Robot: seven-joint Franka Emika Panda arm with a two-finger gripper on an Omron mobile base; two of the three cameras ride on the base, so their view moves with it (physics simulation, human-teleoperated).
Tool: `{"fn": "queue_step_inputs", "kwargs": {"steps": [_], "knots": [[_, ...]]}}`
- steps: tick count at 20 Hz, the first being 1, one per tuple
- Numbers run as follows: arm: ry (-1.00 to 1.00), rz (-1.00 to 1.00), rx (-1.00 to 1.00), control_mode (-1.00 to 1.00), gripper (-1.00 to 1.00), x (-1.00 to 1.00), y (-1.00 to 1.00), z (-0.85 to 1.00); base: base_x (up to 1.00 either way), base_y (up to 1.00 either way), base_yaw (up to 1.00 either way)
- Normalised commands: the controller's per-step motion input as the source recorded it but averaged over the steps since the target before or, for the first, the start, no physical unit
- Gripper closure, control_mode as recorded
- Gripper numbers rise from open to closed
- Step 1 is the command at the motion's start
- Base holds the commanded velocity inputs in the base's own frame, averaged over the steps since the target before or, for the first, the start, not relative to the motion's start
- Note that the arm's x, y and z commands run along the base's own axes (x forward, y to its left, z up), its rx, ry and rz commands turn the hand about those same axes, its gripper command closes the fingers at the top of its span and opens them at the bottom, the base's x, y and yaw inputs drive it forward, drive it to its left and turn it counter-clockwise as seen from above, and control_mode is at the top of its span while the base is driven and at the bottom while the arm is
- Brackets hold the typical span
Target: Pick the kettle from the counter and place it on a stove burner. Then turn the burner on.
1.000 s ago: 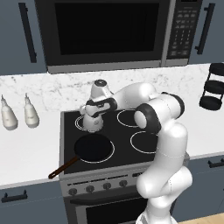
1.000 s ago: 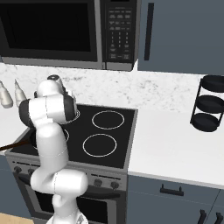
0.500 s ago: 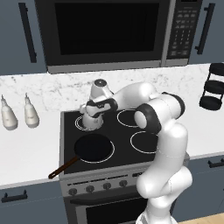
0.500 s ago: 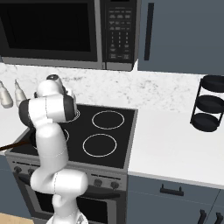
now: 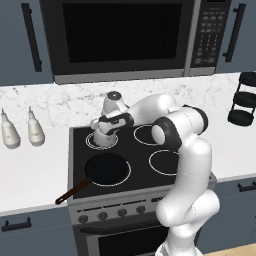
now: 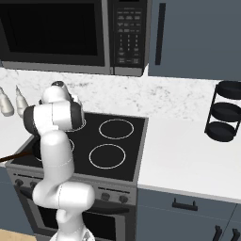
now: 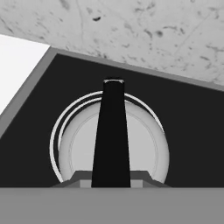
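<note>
The small silvery-white kettle (image 5: pixel 103 139) sits on the back-left stove burner (image 5: pixel 91 143) of the black cooktop. From the hand view I look straight down on the kettle (image 7: pixel 144 144). Its black handle (image 7: pixel 112 131) runs up the middle, and the burner's double white ring (image 7: pixel 56 131) circles it. My gripper (image 5: pixel 107 127) hangs directly over the kettle and is shut on the handle. The gripper (image 7: pixel 111 178) shows its grey pads on both sides of the handle. The white marble counter (image 5: pixel 30 160) lies left of the stove.
A black frying pan (image 5: pixel 106 168) covers the front-left burner, its handle pointing toward the front-left. Two slim white bottles (image 5: pixel 10 133) (image 5: pixel 35 129) stand on the left counter. A black tiered rack (image 6: pixel 225 111) stands at the right. Stove knobs (image 5: pixel 102 216) line the front panel. A microwave hangs above.
</note>
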Motion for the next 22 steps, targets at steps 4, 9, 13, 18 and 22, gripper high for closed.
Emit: {"fn": "queue_step_inputs", "kwargs": {"steps": [4, 9, 13, 18, 22], "knots": [[0.0, 0.0, 0.0, -1.0, 1.0, 0.0, 0.09, -0.06, 0.0, 0.0, 0.0], [-0.01, 0.0, 0.0, -1.0, 1.0, 0.0, 0.09, -0.05, 0.0, 0.0, 0.0], [-0.03, 0.0, 0.0, -1.0, 1.0, 0.03, 0.04, 0.0, 0.0, 0.0, 0.0], [-0.02, 0.0, 0.0, -1.0, 1.0, 0.02, 0.01, 0.0, 0.0, 0.0, 0.0], [0.0, 0.0, 0.0, -1.0, 1.0, 0.0, 0.02, 0.0, 0.0, 0.0, 0.0]]}}
